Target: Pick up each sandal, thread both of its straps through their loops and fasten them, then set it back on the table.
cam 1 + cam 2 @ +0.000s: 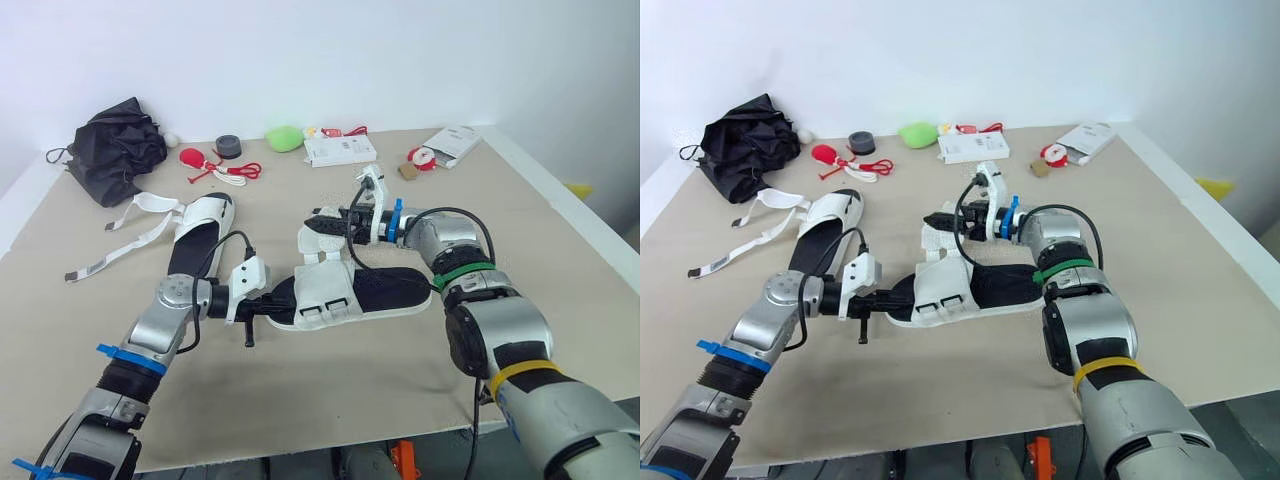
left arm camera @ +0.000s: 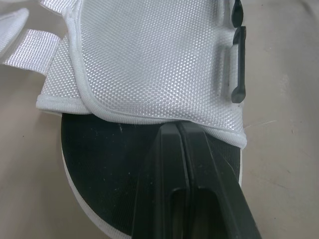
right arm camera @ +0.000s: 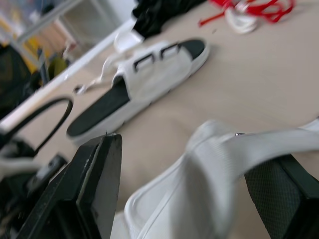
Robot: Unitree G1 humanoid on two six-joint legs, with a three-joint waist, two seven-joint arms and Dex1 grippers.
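From the head cameras I see the near sandal [image 1: 375, 290] resting mid-table [image 1: 400, 390]. The left gripper [image 1: 270, 312] is at one end of its sole and the right gripper [image 1: 320, 222] is at its upper strap, though the arms hide exactly where fingers meet fabric. The far sandal [image 1: 200, 235] lies off to the left, its loose straps [image 1: 130, 240] trailing across the table toward a black bag [image 1: 115, 150]. Through the left wrist camera, the fingers [image 2: 164, 189] are pressed together over the black footbed [image 2: 99, 164]. Their tips sit at the hem of a white mesh flap [image 2: 149, 59], and I cannot tell whether they nip that hem. Through the right wrist camera, the fingers [image 3: 94, 189] stand wide apart with a white strap [image 3: 259, 144] running across the gap. Whether it rests on either finger is hard to make out, and the frame edge cuts off the strap's end.
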